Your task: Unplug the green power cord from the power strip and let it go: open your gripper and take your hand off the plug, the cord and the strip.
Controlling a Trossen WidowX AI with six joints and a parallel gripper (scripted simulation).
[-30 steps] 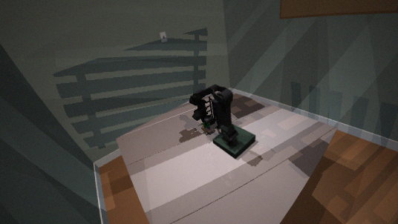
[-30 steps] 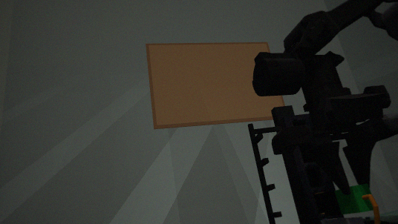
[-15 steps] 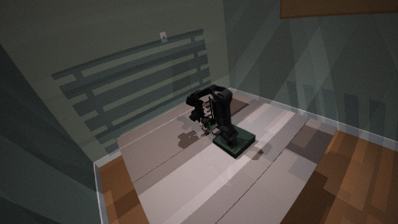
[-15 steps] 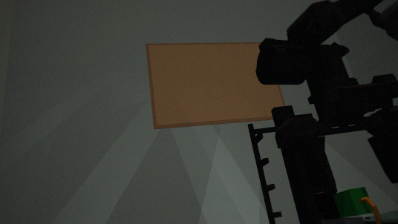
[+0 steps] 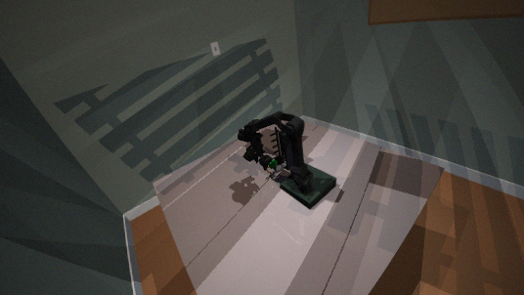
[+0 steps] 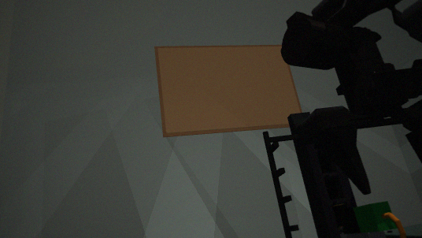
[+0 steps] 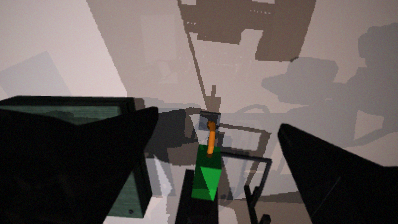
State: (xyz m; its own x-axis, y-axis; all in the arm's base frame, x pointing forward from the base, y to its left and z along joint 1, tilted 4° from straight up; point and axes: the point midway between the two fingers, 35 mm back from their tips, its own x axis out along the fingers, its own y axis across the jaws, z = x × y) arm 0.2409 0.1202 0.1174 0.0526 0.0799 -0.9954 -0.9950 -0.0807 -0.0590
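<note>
The green plug [image 5: 273, 164] [image 6: 372, 217] [image 7: 207, 185] is a small block low in front of the arm. The orange end of its cord [image 6: 400, 225] [image 7: 211, 141] curves out of it towards a small grey square [image 7: 209, 119] in the wrist view. My gripper [image 7: 218, 121] is open wide and empty, one black finger on each side of the wrist view, with the plug showing in the gap between them. Neither finger visibly touches the plug. The power strip is dark and hard to make out, so I cannot tell whether the plug is seated in it.
The arm's dark green base plate [image 5: 320, 188] [image 7: 127, 202] stands close beside the plug. A thin black rack with hooks [image 6: 278, 185] rises near the arm. A brown board [image 6: 220, 91] hangs on the wall behind. A white wall plate [image 5: 215, 48] is on the other wall.
</note>
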